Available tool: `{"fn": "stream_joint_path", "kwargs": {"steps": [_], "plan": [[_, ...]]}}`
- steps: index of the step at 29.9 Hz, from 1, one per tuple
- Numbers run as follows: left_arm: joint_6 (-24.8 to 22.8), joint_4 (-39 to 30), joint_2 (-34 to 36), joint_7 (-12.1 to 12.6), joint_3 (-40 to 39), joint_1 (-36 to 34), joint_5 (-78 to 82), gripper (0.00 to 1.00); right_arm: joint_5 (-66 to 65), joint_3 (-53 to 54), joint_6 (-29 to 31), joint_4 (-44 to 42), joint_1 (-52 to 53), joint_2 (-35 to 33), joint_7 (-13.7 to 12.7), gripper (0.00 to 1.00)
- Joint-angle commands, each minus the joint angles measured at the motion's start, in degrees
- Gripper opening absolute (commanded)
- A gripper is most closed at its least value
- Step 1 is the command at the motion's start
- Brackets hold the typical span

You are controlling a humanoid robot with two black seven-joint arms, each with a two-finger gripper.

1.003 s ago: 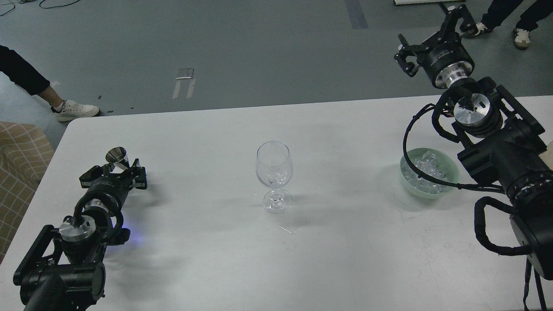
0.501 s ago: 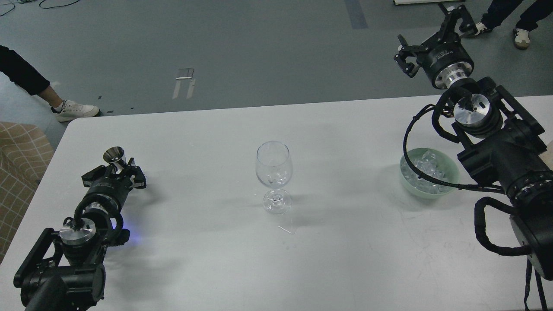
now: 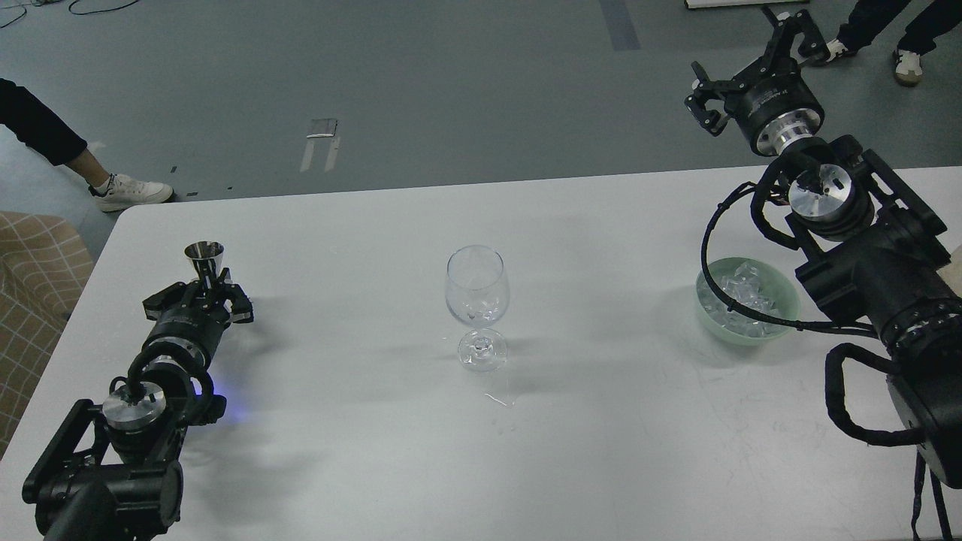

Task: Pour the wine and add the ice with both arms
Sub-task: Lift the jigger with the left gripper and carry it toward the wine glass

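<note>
Left pincer (image 3: 204,294) grips small steel jigger (image 3: 205,259) upright; keep it level w/ slow travel to clear stemmed wine glass (image 3: 477,304). Right pincer (image 3: 751,52) spread wide, empty (raised past tabletop (image 3: 361,466)).

Right arm's cable crossing in front of bowl; left pincer (image 3: 201,297) hiding steel cup's (image 3: 205,255) base

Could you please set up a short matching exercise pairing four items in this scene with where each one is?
Things:
1. wine glass
2. green bowl of ice
3. metal jigger
4. right gripper

Places:
A. raised beyond the table's far edge
B. table's left side, at the left gripper
C. middle of the table
D. table's right side, beside the right arm

Pairs: 1-C, 2-D, 3-B, 4-A
</note>
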Motion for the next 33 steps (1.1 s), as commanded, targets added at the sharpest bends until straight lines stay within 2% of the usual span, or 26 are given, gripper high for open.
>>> {"fn": "stream_joint_path", "kwargs": {"steps": [1, 10, 23, 26, 29, 30, 33], "plan": [[-0.25, -0.06, -0.08, 0.02, -0.03, -0.08, 0.02, 0.15, 0.0, 0.0, 0.0, -0.01, -0.01, -0.08, 0.0, 1.0], [-0.6, -1.9, -0.26, -0.06, -0.3, -0.17, -0.51, 0.15, 0.0, 0.0, 0.0, -0.01, 0.08, -0.35, 0.0, 1.0], [-0.16, -13.15, -0.17, 0.38, 0.49, 1.68, -0.51, 0.09, 0.0, 0.09, 0.0, -0.01, -0.01, -0.52, -0.08, 1.0], [-0.08, -18.42, 0.62, 0.38, 2.86, 3.26, -0.68, 0.08, 0.0, 0.0, 0.0, -0.01, -0.1, -1.05, -0.17, 1.0], [-0.25, -19.84, 0.89, 1.08, 3.92, 3.88, -0.6, 0.04, 0.0, 0.0, 0.0, -0.01, -0.1, -1.05, -0.17, 1.0], [-0.42, -19.93, 0.8, 2.04, 3.83, 3.88, -0.51, 0.0, 0.0, 0.0, 0.0, -0.01, -0.19, -1.05, -0.17, 1.0], [-0.51, -19.93, 0.53, 2.66, 3.83, 3.7, -0.42, 0.0, 0.0, 0.0, 0.09, -0.01, -0.19, -1.05, -0.17, 1.0]]}}
